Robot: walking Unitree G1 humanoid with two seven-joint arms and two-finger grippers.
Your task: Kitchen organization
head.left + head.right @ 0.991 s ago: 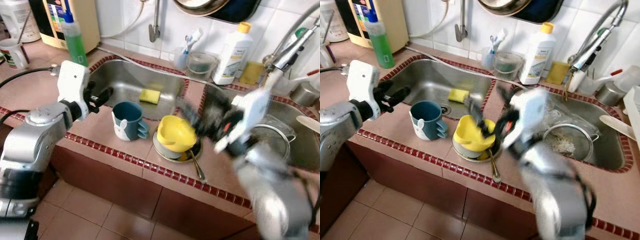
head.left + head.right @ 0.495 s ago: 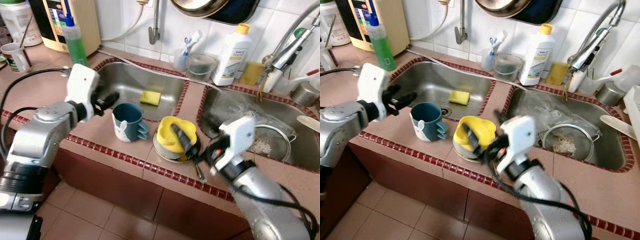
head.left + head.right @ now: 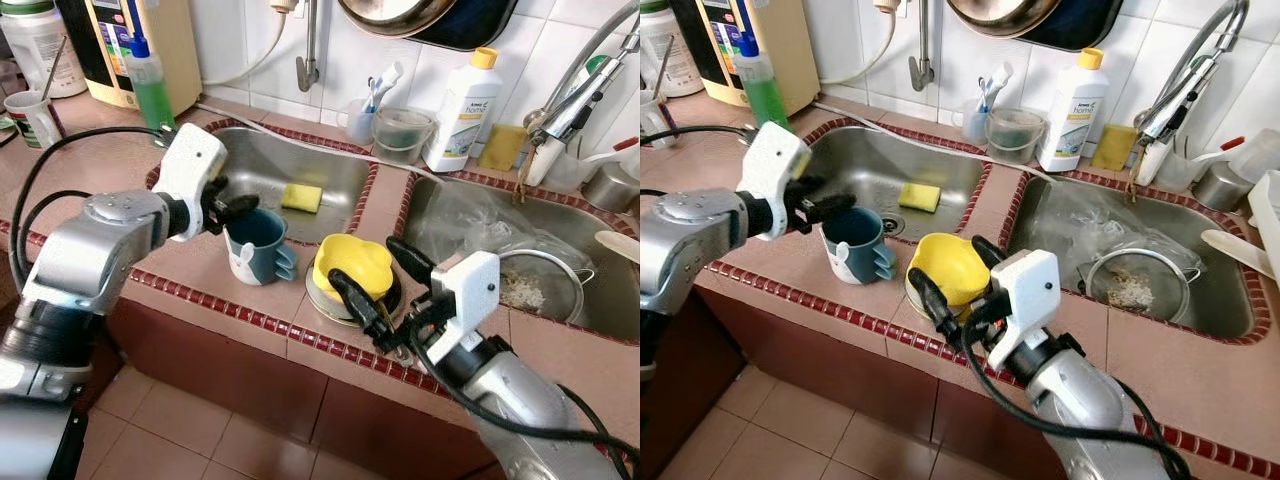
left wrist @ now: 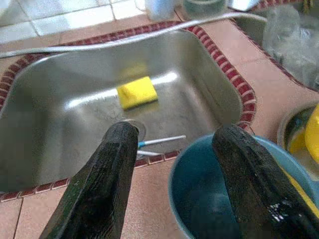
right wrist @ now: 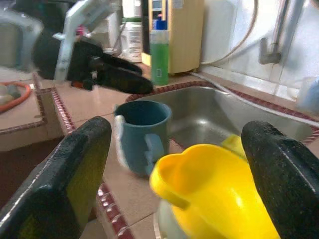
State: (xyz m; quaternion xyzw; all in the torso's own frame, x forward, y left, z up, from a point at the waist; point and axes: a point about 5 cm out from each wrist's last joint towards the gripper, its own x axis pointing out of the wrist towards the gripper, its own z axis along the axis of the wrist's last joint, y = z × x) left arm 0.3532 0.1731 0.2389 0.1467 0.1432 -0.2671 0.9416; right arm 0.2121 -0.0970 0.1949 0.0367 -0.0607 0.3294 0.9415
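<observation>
on the tiled counter [image 3: 200,262] there's a blue cup [image 3: 256,242] with a white face on its side, standing upright near the front edge of the left sink [image 3: 262,165]. just to its right is a yellow cup [image 3: 351,267] sitting tilted in a metal bowl [image 3: 336,300], with a spoon [image 3: 392,335] poking out toward the counter's front edge.

the left gripper [image 3: 234,207] is right at the blue cup's rim, fingers spread fairly wide. from the left wrist view one finger [image 4: 249,179] hangs over the cup's mouth and the other [image 4: 107,174] is outside it over the counter, so the rim sits between them, but can't tell if anything is touching.

the right gripper [image 3: 380,275] is spread wide around the yellow cup, one finger [image 3: 352,300] at the near side and the other at the far side. the right wrist view shows the yellow cup [image 5: 219,196] in the gap with room only on the left side, so nothing is clamped.

other stuff: a yellow sponge [image 3: 300,194] lying in the left sink, a green soap bottle [image 3: 150,85] at the back left, a white bottle with a yellow cap [image 3: 462,100] against the wall tiles, and a metal strainer [image 3: 535,285] in the right sink [image 3: 570,300].
</observation>
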